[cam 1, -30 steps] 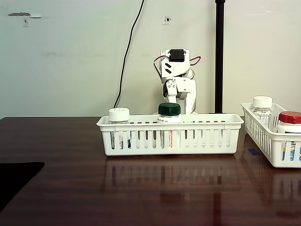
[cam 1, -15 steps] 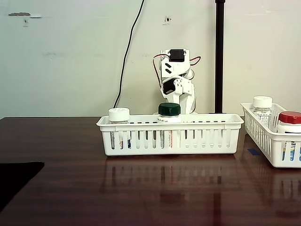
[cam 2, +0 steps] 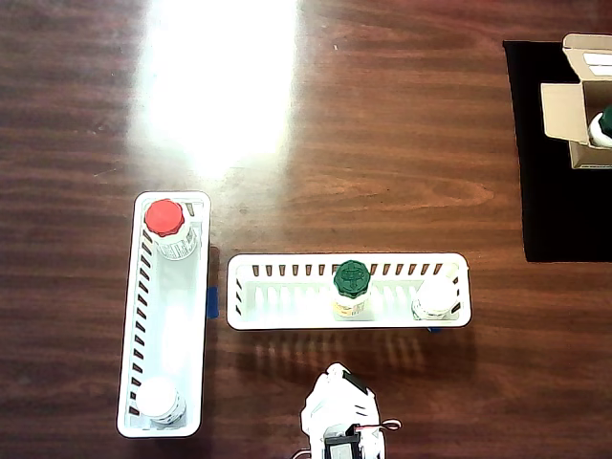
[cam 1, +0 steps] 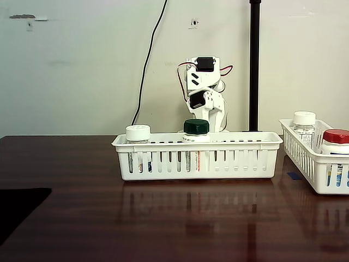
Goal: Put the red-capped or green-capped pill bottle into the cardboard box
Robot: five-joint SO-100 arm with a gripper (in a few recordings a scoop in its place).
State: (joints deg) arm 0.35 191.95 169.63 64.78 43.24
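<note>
White arm (cam 1: pixel 205 90) folded upright, jaws hidden

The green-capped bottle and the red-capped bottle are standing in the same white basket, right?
No. The green-capped bottle stands in the middle basket, next to a white-capped bottle. The red-capped bottle stands in a different basket, the long one at the left of the overhead view. Both baskets are white, and both bottles stand upright.
</note>
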